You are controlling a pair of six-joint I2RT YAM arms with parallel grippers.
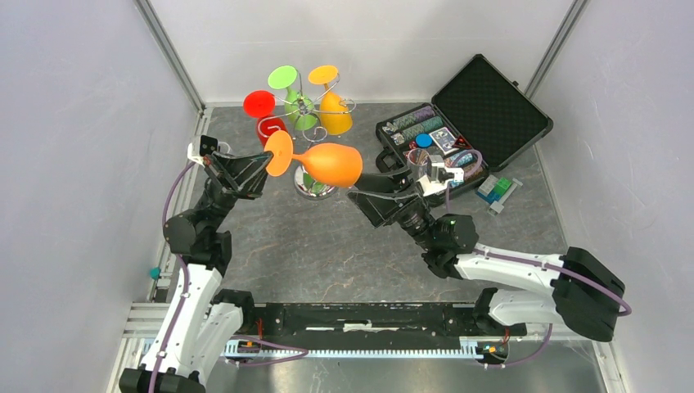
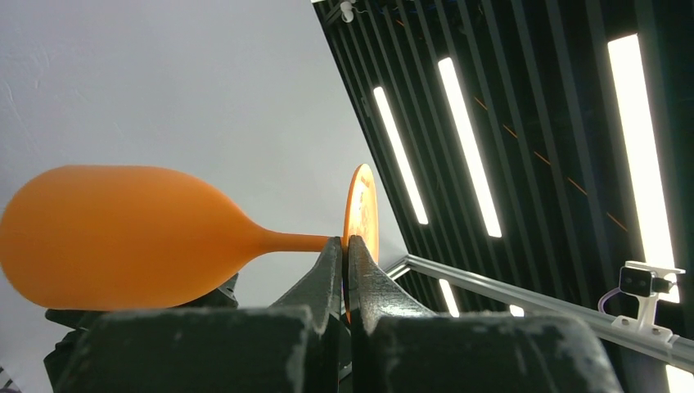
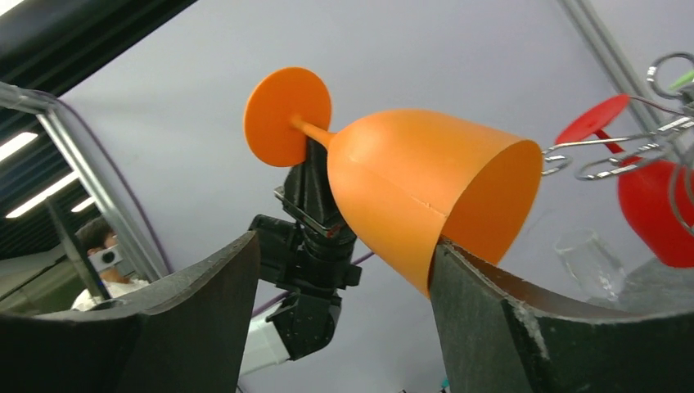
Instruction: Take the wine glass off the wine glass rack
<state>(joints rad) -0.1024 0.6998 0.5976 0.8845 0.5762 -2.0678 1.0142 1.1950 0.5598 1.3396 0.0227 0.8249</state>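
An orange wine glass [image 1: 331, 164] hangs in the air on its side, in front of the chrome wine glass rack [image 1: 315, 106], its foot [image 1: 278, 153] pointing left. My left gripper [image 1: 263, 166] is shut on the edge of that round foot; in the left wrist view the jaws [image 2: 345, 246] pinch the disc [image 2: 362, 205], and the bowl [image 2: 123, 233] stretches left. My right gripper [image 1: 366, 184] is open at the bowl's mouth. In the right wrist view its right finger [image 3: 458, 278] touches the rim of the bowl [image 3: 409, 172], while the left finger stands apart.
Red [image 1: 263, 115], green [image 1: 288, 86] and orange [image 1: 331, 102] glasses hang on the rack, whose round base [image 1: 315, 188] lies below the held glass. An open black case [image 1: 466, 123] of chips lies at the back right, with a clear glass [image 1: 417, 164] and small blocks [image 1: 499, 190] beside it.
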